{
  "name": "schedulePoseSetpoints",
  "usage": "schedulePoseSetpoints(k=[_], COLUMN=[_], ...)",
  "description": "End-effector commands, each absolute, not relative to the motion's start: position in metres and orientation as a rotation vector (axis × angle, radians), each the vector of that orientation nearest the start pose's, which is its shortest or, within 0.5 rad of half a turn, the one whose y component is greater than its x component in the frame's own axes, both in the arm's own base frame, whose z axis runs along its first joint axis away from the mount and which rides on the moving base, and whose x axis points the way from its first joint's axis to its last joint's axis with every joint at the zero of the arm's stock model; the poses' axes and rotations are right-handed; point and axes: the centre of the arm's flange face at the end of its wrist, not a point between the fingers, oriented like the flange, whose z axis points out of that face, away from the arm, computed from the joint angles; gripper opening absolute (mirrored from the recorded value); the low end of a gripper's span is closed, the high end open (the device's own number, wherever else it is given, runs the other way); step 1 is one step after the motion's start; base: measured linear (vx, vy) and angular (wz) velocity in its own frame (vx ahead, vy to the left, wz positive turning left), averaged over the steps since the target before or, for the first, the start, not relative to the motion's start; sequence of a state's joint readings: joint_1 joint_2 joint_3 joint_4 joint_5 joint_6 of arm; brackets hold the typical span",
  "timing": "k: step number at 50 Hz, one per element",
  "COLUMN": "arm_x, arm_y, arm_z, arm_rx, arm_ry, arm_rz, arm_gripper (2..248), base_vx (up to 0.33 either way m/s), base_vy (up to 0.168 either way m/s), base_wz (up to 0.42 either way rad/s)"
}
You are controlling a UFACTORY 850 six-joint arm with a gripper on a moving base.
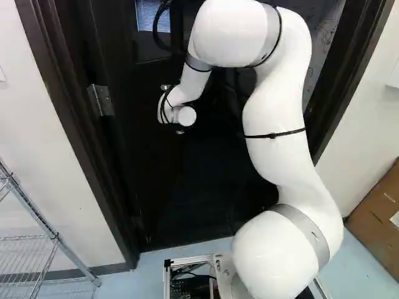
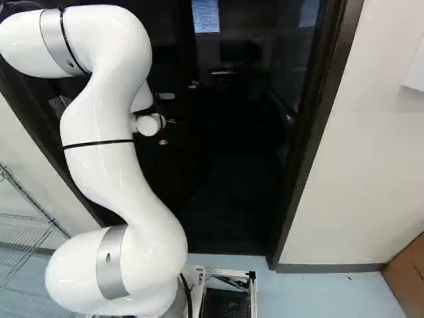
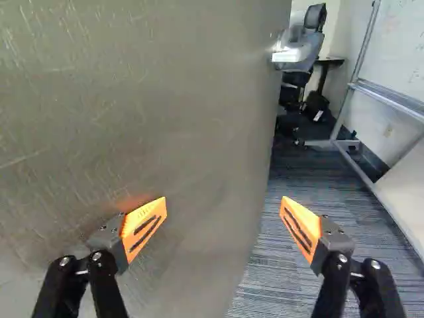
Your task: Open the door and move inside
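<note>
The dark door (image 1: 146,156) stands partly open, its hinge side at the left of the left base view. In the right base view, a silver handle (image 2: 165,96) shows beside my arm's wrist. The wrist view shows the door's broad face (image 3: 132,112) close ahead; a silver fitting (image 3: 291,54) juts out past its free edge. My gripper (image 3: 223,217) is open with nothing gripped. One finger lies over the door face, the other over the opening beyond that edge. Contact with the door cannot be told. The base views hide the fingers.
Dark door frame (image 2: 311,142) borders the doorway on both sides. Left of it stands a wire rack (image 1: 47,233); a cardboard box (image 1: 377,218) is at the right. Through the opening are carpet (image 3: 285,245), an office chair (image 3: 308,50) and a whiteboard's metal stand (image 3: 358,73).
</note>
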State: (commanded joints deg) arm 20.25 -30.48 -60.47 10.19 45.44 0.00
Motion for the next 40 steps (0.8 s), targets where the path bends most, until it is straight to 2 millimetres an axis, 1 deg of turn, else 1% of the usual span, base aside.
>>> schedulePoseSetpoints(k=[18,40], arm_x=[0.610,0.620], arm_y=[0.240,0.273], arm_z=[0.379,0.375], arm_rx=[-2.290,-2.222], arm_ry=[-0.272,-0.438], arm_rz=[-1.788,-1.785], arm_gripper=[247,247], base_vx=[0.000,0.000], base_vy=[0.000,0.000], base_wz=[0.000,0.000])
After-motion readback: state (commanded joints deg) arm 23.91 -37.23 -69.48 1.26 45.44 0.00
